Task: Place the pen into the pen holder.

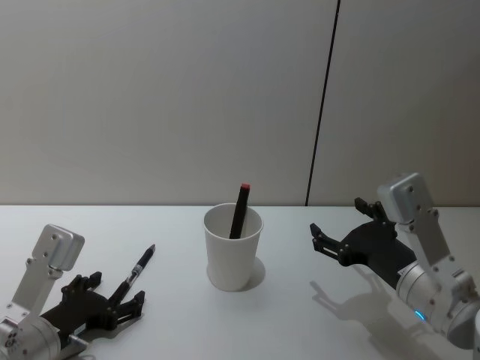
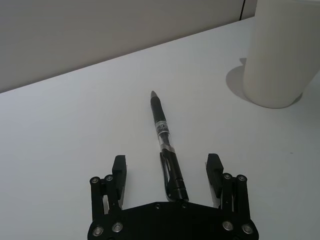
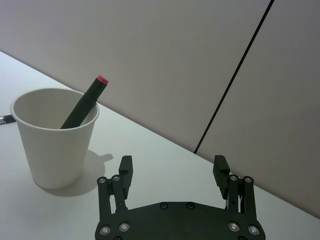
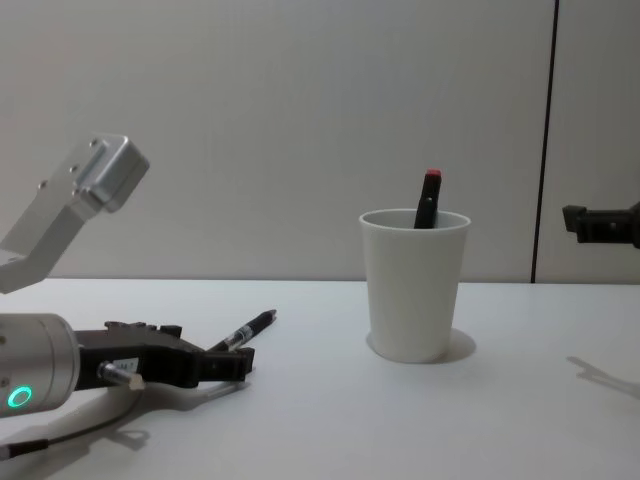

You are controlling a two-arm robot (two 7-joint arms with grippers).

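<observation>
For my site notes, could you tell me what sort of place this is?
Likely a lab test bench: a white table, a plain panelled wall, the left gripper around a pen, and the right gripper beside a pen holder.

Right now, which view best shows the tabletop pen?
Left wrist view: the pen shows whole, its rear part inside the open left gripper. Head view shows it small; chest view, half hidden; right wrist view, just one end.

Bare table (image 1: 180, 304) between pen (image 1: 141, 267) and pen holder (image 1: 232, 262); one leaning marker (image 1: 240, 211) inside.
</observation>
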